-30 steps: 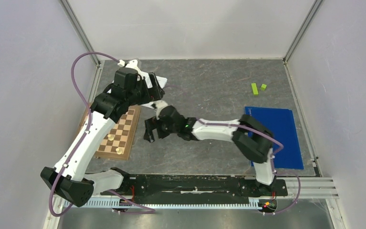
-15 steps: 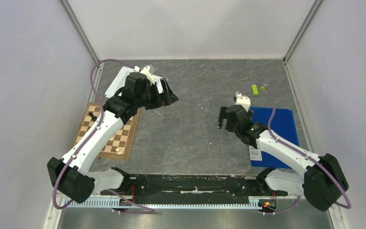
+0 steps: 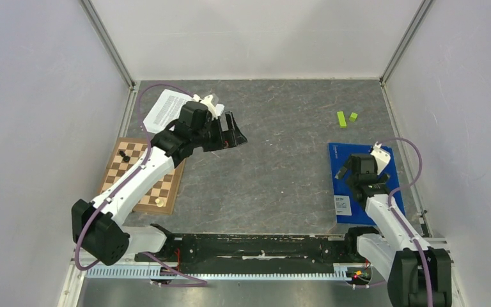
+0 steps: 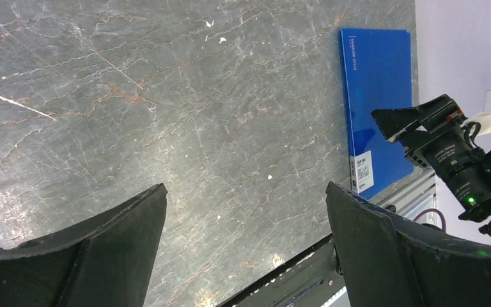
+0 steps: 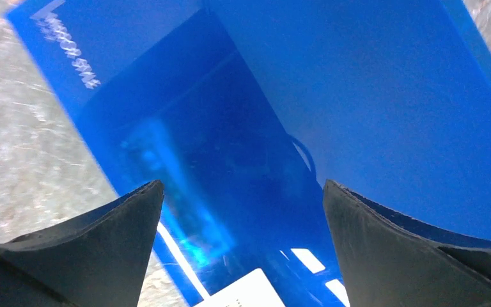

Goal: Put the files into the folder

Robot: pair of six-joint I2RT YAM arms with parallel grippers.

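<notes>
Black right gripper (image 5: 241, 185): jaws spread wide with nothing between them; it hangs low over the near left part of the folder's cover.
Blue folder (image 4: 376, 96): lies flat at the near right of the table (image 3: 281, 166) and looks closed to me. Its white label (image 4: 362, 173) sits at the near left corner.
Folder handling: expect stiff, smooth plastic that is light but slippery. You will likely have to lift the cover by a free edge. I cannot tell from here which long edge is the spine.
Left gripper (image 4: 246, 187): also wide open and empty, held above bare table and facing right.
White files (image 3: 166, 110): lie flat at the far left, partly hidden behind the left wrist. They are well apart from the folder.
Files handling: thin, floppy and very light. Loose sheets may fan out or slide. Take them at an edge or corner, since a pinch in the middle of a flat stack would probably only crumple the top sheet.
Step in hand: my guess is that you open the folder first, then carry the files across.
Keep off: chessboard (image 3: 169, 182) just near of the files, and green blocks (image 3: 341, 119) far of the folder.
</notes>
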